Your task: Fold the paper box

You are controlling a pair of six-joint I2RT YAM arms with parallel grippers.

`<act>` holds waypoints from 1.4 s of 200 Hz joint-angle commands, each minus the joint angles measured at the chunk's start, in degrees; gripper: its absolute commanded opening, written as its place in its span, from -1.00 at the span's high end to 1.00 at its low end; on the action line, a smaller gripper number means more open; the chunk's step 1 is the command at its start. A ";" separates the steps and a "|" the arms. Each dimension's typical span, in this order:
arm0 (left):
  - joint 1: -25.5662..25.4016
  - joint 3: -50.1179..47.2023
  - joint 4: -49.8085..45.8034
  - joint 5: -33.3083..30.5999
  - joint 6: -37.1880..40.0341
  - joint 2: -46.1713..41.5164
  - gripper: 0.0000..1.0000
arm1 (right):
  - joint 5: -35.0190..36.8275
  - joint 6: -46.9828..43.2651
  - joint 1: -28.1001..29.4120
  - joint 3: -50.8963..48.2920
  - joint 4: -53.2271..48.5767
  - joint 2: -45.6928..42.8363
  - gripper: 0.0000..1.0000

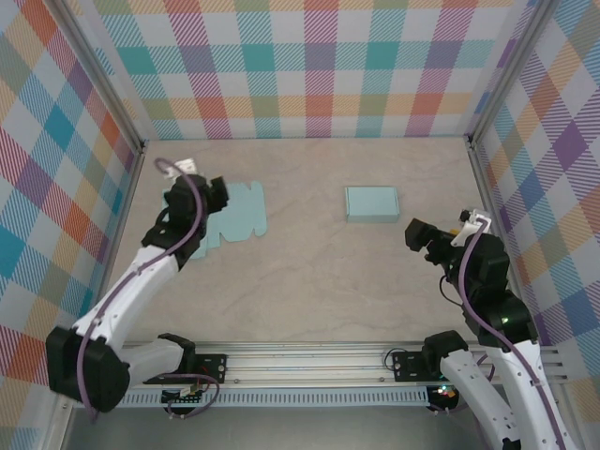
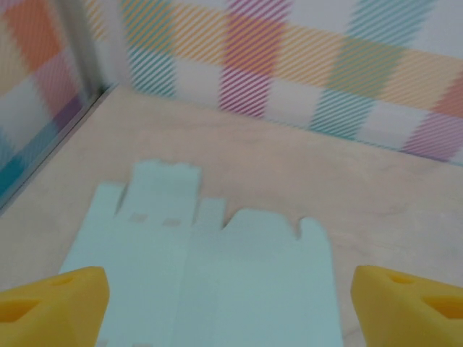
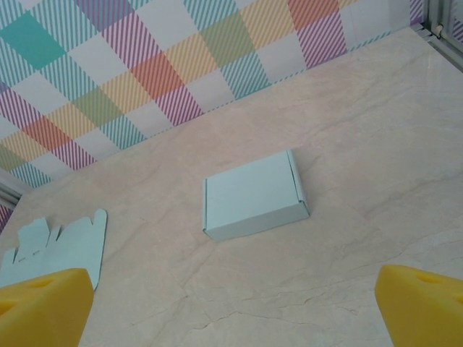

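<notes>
from the top camera, a folded pale teal paper box point(image 1: 371, 202) lies closed on the beige stone-patterned desk point(image 1: 309, 300), and a flat pale teal paper box cutout point(image 1: 242, 220) lies unfolded well to the left of that box. the left tool point(image 1: 216, 199) hangs over the cutout, far left of the box; the right tool point(image 1: 420, 234) sits near the box, to its right and closer to the arm bases. in the left wrist camera, the left tool point(image 2: 231, 307) has its yellow fingers point(image 2: 54, 303) spread wide with nothing gripped, the cutout point(image 2: 217, 282) flat on the desk below them. in the right wrist camera, the right tool point(image 3: 231, 311) is likewise spread wide and holds nothing, with the box point(image 3: 253, 195) ahead of it and the cutout point(image 3: 61, 249) far left of the box.
</notes>
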 commanded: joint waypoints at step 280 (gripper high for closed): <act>24.30 -16.55 18.47 27.69 -39.37 21.00 -0.24 | -12.13 1.09 -0.28 -5.78 12.77 14.35 -0.99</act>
